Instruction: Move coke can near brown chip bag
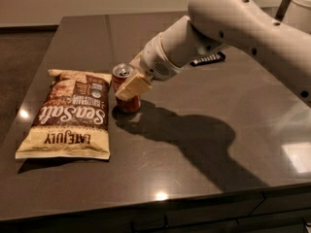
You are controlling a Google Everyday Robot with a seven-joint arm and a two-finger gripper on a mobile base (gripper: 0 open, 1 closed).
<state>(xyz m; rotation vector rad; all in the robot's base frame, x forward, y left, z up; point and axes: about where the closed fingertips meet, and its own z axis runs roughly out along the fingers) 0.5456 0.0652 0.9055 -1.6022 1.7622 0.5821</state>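
Note:
The coke can, red with a silver top, stands upright on the dark table just right of the brown chip bag. The bag lies flat, brown in the middle with white "Sea Salt" lettering and cream ends. My gripper reaches in from the upper right and is shut on the coke can. One cream finger crosses the can's front; the other finger is hidden behind it. The can's base rests on or just above the table, a narrow gap from the bag's right edge.
A flat black rectangular object lies on the table behind my arm. The table's front edge runs along the bottom. A white rounded object stands at the far right corner.

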